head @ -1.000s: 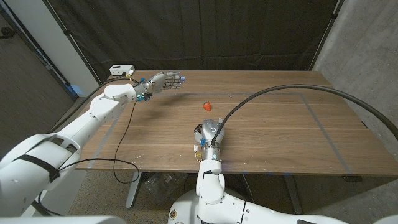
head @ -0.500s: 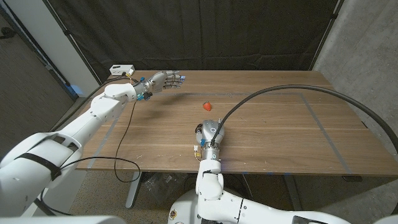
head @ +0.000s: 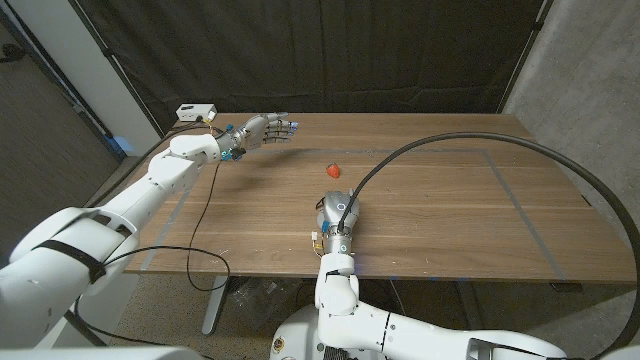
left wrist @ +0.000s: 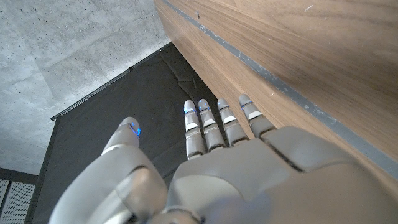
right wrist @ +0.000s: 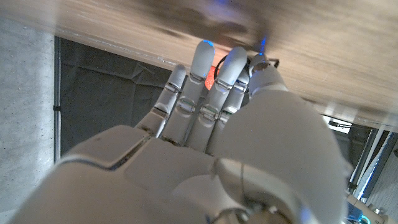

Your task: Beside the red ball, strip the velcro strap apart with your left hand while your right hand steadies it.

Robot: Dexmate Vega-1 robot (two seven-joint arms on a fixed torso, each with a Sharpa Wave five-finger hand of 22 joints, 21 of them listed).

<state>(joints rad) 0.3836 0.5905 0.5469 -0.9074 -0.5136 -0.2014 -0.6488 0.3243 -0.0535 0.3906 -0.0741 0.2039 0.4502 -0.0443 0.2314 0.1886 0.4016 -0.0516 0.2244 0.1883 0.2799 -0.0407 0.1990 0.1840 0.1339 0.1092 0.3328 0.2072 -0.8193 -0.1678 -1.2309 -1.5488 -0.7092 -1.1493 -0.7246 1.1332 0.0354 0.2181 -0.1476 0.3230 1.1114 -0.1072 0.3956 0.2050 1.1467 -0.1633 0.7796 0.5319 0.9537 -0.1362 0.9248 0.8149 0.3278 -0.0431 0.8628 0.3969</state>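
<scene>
Meanwhile, Both Hands Stood Empty and Apart on the Counter

Meanwhile the left hand (head: 270, 129) hung over the far left part of the counter (head: 440, 215), near its back edge, at the end of an arm that reached in from the robot's left. Its fingers (left wrist: 205, 127) were straight and a little apart, and the thumb stood off to one side; the left wrist view showed nothing between them, so the hand was released and held nothing. Beyond those fingers that view showed the counter's edge and a dark curtain (head: 330, 55).

The right hand (head: 336, 212) was low on the counter's near middle, just ahead of the front edge, with a thick black cable (head: 520, 150) arching from it out to the robot's right. In the right wrist view its fingers (right wrist: 202, 68) lay curled and close to the thumb, pointing across the wood, with nothing gripped in them. Whether its palm touched the wood could not be told.

The ball (head: 333, 170), small and red, sat on the counter's middle, beyond the right hand and well apart from the left; a red glow of it showed past the right fingertips. No strap could be made out beside it at this size.

A white box (head: 196, 110) sat at the counter's far left corner, with a thin cable (head: 205, 190) trailing from it over the edge.
</scene>
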